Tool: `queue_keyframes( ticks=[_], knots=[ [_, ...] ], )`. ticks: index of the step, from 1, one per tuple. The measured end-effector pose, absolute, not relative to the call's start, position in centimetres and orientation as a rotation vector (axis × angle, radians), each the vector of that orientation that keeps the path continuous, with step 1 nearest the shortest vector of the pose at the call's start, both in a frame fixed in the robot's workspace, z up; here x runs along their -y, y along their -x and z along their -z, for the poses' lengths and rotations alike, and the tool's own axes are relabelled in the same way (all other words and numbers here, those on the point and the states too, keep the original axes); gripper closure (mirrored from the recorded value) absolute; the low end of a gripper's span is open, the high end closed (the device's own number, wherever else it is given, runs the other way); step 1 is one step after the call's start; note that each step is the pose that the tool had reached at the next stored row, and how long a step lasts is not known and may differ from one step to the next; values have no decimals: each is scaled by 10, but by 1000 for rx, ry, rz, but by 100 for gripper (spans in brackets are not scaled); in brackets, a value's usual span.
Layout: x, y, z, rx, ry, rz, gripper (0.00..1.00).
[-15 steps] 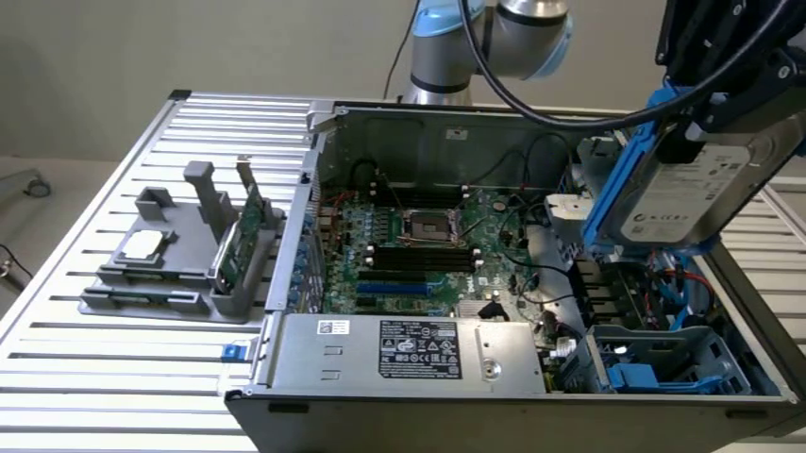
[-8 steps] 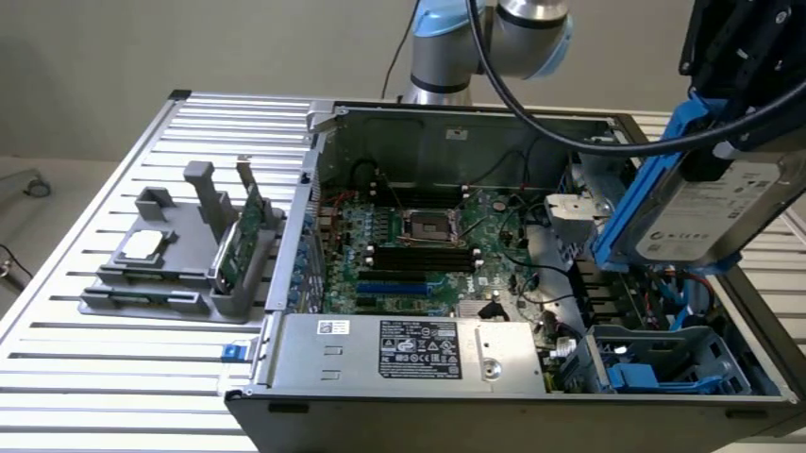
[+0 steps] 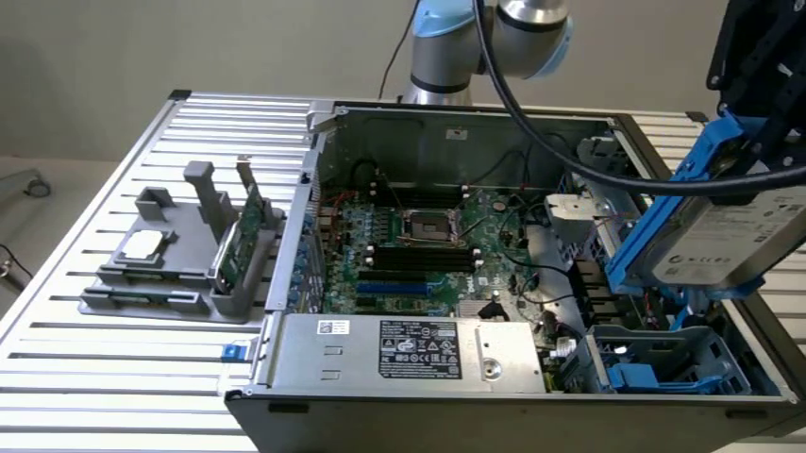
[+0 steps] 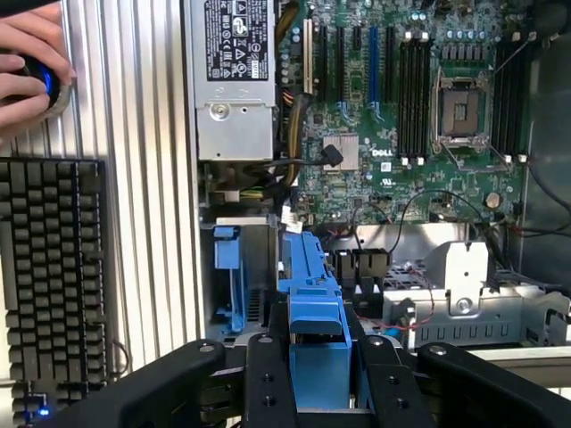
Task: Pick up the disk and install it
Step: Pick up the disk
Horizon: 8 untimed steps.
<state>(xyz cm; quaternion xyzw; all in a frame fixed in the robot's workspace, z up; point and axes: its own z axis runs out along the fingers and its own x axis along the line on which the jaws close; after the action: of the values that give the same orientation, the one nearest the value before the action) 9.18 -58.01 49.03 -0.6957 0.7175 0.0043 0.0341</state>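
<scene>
Carry step: gripper [image 4: 319,383] clamped on the disk [image 3: 730,236] over the case [image 3: 441,127]; seating prob. needs squaring w/ the blue bay [image 3: 658,360].

White Dell lettering shows on the green motherboard [image 4: 393,169] in the wrist view. Lower middle of the exterior view, the power supply [image 3: 420,349] carries a printed label, too small to read. The disk [image 3: 730,241] has a white label, equally unreadable.

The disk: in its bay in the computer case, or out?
Out. The disk, tilted on edge, is held in the hand above the open case, over the blue bay, not seated.
</scene>
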Motion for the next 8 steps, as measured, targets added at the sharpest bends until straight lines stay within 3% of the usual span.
queue_keyframes(
  ticks=[8],
  knots=[
    [608,-92,-490,-2210,2143,-21,67]
  ],
)
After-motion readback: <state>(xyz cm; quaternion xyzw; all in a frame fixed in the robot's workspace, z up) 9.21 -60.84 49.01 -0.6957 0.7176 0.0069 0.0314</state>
